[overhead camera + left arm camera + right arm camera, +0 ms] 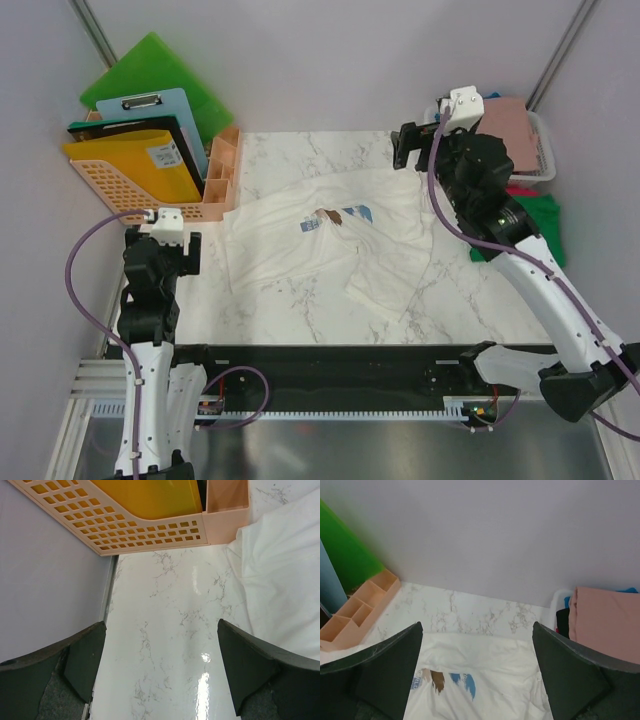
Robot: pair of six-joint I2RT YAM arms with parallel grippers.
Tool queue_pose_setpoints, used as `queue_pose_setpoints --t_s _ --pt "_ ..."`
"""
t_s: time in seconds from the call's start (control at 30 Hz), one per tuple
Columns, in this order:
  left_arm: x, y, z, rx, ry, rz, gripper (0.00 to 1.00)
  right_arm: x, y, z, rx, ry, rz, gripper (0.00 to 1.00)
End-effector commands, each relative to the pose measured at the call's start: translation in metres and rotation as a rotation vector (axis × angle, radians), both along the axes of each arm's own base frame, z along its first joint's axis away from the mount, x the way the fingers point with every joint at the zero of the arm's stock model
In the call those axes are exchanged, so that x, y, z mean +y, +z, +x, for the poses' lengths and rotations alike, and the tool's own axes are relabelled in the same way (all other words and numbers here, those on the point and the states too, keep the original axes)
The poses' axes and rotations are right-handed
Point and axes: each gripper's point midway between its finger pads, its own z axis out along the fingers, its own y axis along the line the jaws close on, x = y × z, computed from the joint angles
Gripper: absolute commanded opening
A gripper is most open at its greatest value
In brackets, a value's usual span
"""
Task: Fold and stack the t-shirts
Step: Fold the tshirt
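The white t-shirt [330,245] lies left-to-right across the table [290,320], right gripper [477,625] over its far edge, left gripper [161,625] beside its left edge, both spread wide and empty.

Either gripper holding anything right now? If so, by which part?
Nothing is held. The left gripper is open over bare table beside the white t-shirt; the right gripper is open in the air above that shirt's far edge.

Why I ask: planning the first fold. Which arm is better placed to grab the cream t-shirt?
Left, probably. The left gripper hangs open, well above the table, with the cream t-shirt edge just beside it. The right gripper, also open, looks higher above the shirt's far side.
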Motion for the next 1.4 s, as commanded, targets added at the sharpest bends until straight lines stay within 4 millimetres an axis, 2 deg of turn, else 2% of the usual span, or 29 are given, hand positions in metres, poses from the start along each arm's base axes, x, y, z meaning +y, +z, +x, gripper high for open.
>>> queue_pose_setpoints --t_s 0.0,0.1,0.2,0.23,0.33,0.37,0.43,0.53,0.57,0.67,0.73,0.83,0.9,0.97,1.0,1.03,1.17,1.2,1.27,1.37 --pt "-0.002 0.003 0.002 -0.007 -0.023 0.014 1.0 -0.013 -0.145 -0.008 0.416 0.03 -0.298 0.98" --pt "-0.002 0.0 0.003 0.003 -0.028 0.011 1.0 -0.035 -0.201 -0.038 0.614 0.091 -0.388 0.98" --pt "-0.003 -0.006 0.005 0.03 -0.036 0.005 1.0 -0.053 -0.213 -0.048 0.66 0.134 -0.304 0.98" --pt "-0.004 -0.007 0.005 0.036 -0.039 0.003 1.0 -0.072 -0.213 -0.044 0.669 0.083 -0.27 0.98" --pt "-0.004 -0.01 0.006 0.054 -0.039 -0.003 1.0 -0.103 -0.221 -0.026 0.7 -0.033 -0.218 0.98" --pt "-0.003 -0.01 0.006 0.054 -0.031 -0.001 1.0 -0.122 -0.229 -0.016 0.72 -0.094 -0.195 0.98" --pt "-0.001 -0.008 0.005 0.045 -0.022 0.002 1.0 -0.138 -0.242 -0.004 0.75 -0.142 -0.166 0.98" --pt "-0.001 -0.009 0.004 0.047 -0.023 0.003 1.0 -0.139 -0.254 0.004 0.775 -0.146 -0.148 0.98" --pt "-0.001 -0.011 0.004 0.054 -0.021 0.006 1.0 -0.139 -0.263 0.007 0.8 -0.145 -0.143 0.98" --pt "-0.003 -0.014 0.005 0.067 -0.031 0.0 1.0 -0.127 -0.278 0.008 0.865 -0.081 -0.099 0.98" --pt "-0.004 -0.015 0.006 0.074 -0.039 -0.003 1.0 -0.109 -0.28 0.006 0.897 0.008 -0.025 0.98" --pt "-0.005 -0.017 0.007 0.079 -0.045 -0.008 1.0 -0.098 -0.28 0.008 0.916 0.06 0.031 0.98" --pt "-0.005 -0.016 0.007 0.077 -0.047 -0.006 1.0 -0.097 -0.28 0.012 0.918 0.066 0.043 0.98" --pt "-0.005 -0.017 0.005 0.081 -0.049 -0.003 1.0 -0.099 -0.289 0.017 0.936 0.052 0.041 0.98" --pt "-0.005 -0.018 0.005 0.081 -0.051 -0.002 1.0 -0.11 -0.293 0.02 0.942 0.026 0.053 0.98" --pt "-0.006 -0.019 0.005 0.084 -0.054 -0.002 1.0 -0.111 -0.301 0.023 0.954 0.025 0.055 0.98" --pt "-0.01 -0.024 0.007 0.111 -0.077 -0.016 1.0 -0.098 -0.314 0.013 1.003 0.097 0.092 0.98" --pt "-0.011 -0.025 0.007 0.117 -0.083 -0.02 1.0 -0.098 -0.32 0.006 1.016 0.105 0.084 0.98" --pt "-0.017 -0.029 0.008 0.132 -0.12 -0.033 1.0 -0.1 -0.317 0.002 1.001 0.103 0.067 0.98" --pt "-0.026 -0.036 0.011 0.163 -0.166 -0.06 1.0 -0.102 -0.325 -0.005 1.013 0.104 0.044 0.98"
